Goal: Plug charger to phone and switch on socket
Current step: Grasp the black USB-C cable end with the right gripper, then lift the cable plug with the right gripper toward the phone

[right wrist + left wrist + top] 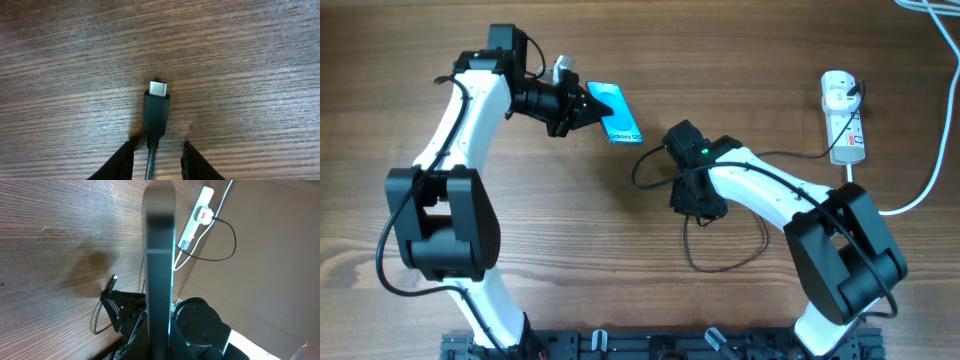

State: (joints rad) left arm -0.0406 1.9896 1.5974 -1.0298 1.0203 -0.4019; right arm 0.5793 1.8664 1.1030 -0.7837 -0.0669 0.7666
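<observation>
Overhead, the left fingers are closed on the phone. The right wrist view shows the charger plug flat on the desk, between the open right fingers.

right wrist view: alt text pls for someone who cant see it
A black charger plug with a metal tip lies flat on a wooden table. The right end effector frames its cable from the bottom edge, one dark finger on each side, not clamped.
</observation>
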